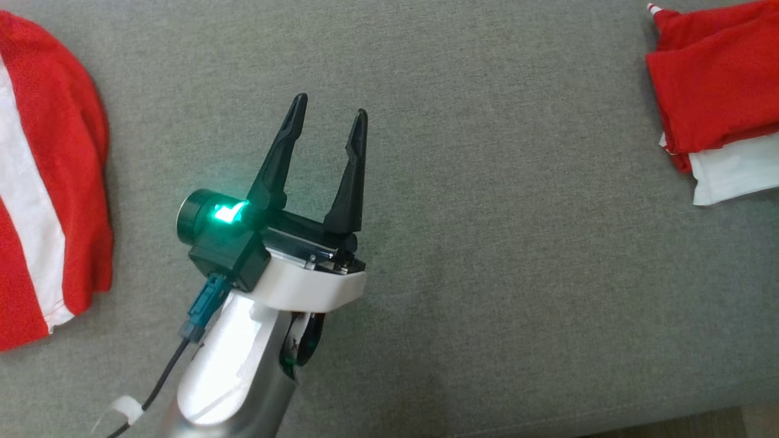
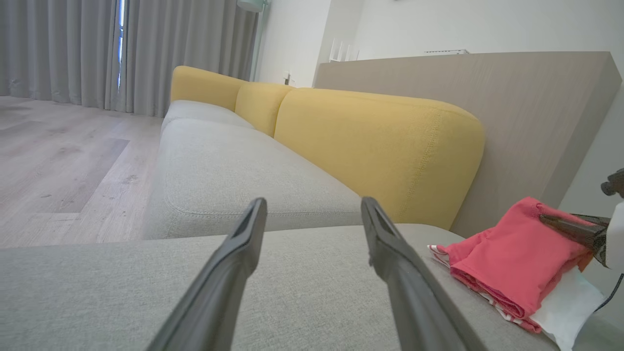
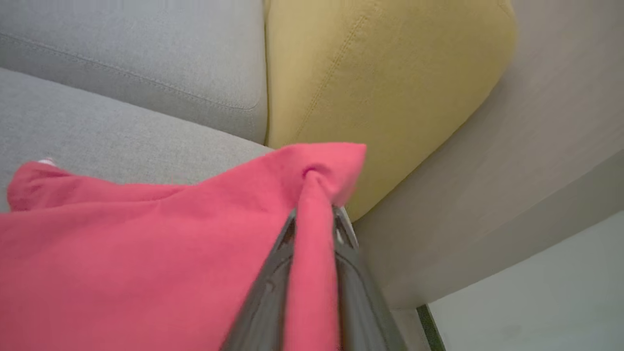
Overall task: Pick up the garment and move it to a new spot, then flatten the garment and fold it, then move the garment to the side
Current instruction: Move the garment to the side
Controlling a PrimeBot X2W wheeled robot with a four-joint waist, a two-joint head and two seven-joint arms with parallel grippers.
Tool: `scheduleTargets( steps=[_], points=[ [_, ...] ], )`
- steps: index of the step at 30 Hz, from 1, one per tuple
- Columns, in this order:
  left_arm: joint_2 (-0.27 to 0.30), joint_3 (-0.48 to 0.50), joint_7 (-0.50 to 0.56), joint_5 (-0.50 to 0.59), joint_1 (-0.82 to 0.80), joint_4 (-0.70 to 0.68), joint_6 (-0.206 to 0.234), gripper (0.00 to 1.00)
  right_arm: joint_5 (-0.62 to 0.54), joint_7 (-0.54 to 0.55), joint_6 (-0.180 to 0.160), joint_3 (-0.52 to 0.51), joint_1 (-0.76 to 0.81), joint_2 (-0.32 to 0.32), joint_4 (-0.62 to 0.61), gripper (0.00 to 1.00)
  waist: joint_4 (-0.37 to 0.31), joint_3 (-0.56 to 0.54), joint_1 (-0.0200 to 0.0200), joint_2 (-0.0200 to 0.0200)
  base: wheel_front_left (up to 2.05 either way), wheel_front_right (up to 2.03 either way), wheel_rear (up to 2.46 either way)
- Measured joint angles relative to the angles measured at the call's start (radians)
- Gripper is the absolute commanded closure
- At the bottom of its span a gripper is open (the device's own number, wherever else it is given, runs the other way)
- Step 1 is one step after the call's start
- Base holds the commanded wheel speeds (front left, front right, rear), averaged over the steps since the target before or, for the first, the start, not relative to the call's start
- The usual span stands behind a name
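Nearest me, my left gripper (image 1: pixel 331 106) hovers spread and empty above the grey sofa seat (image 1: pixel 499 255). Farther right, my right gripper (image 3: pixel 314 214) is clenched on 1 raised corner of the folded red garment (image 1: pixel 712 85), which lies at the seat's right end beside the yellow backrest (image 3: pixel 380 73). I judge this the setting-aside step; next calls for releasing and backing away without dragging the folds.

Red garment (image 3: pixel 122 253) pinched between fingers (image 3: pixel 263 302), grey seat (image 3: pixel 122 136), yellow cushion (image 3: pixel 380 73)
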Motion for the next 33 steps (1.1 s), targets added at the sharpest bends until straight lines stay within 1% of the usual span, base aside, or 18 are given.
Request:
scheduleTargets(
  steps=[1, 8, 12, 16, 21, 26, 29, 33],
  points=[
    [0.0, 0.002, 0.0, 0.0, 0.0, 0.0, -0.001, 0.0, 0.0, -0.006, 0.0, -0.004, -0.004, 0.002, 0.004, 0.0, 0.001, 0.001, 0.0001, 0.0, 0.0, 0.0, 0.0],
    [0.0, 0.026, 0.0, 0.0, 0.001, 0.004, -0.001, 0.0, -0.026, -0.035, 0.0, -0.043, -0.017, 0.03, 0.016, 0.0, 0.004, -0.029, 0.0, 0.0, 0.0, 0.0, 0.0],
    [-0.001, 0.049, 0.0, -0.003, 0.007, 0.004, 0.001, 0.0, -0.026, -0.054, 0.0, -0.051, -0.014, 0.066, -0.017, 0.0, 0.004, -0.064, -0.0001, 0.0, 0.0, 0.0, 0.0],
    [-0.001, 0.082, 0.0, -0.01, 0.036, 0.004, 0.008, 0.0, -0.018, -0.063, 0.0, -0.045, 0.006, 0.124, -0.083, 0.0, 0.004, -0.114, -0.0002, 0.0, 0.0, 0.0, 0.0],
    [-0.001, 0.131, 0.0, -0.02, 0.116, 0.004, 0.008, 0.0, 0.032, -0.068, 0.0, -0.033, 0.097, 0.191, -0.202, 0.0, 0.008, -0.186, -0.0003, 0.0, 0.0, 0.0, 0.0],
    [-0.001, 0.188, 0.0, -0.017, 0.175, 0.006, 0.008, 0.0, 0.102, -0.069, 0.0, -0.059, 0.19, 0.288, -0.327, 0.0, 0.016, -0.251, -0.0003, 0.0, 0.0, 0.0, 0.0],
    [0.0, 0.205, 0.0, -0.018, 0.219, 0.007, -0.002, 0.0, 0.13, -0.069, 0.0, -0.062, 0.265, 0.34, -0.394, 0.0, 0.021, -0.287, -0.0004, 0.0001, 0.0, 0.0, 0.0],
    [0.001, 0.222, 0.0, -0.018, 0.282, 0.013, -0.002, 0.0, 0.154, -0.069, 0.0, -0.074, 0.381, 0.422, -0.465, 0.0, 0.029, -0.328, -0.0004, 0.0001, 0.0, 0.0, 0.0]
  ],
)
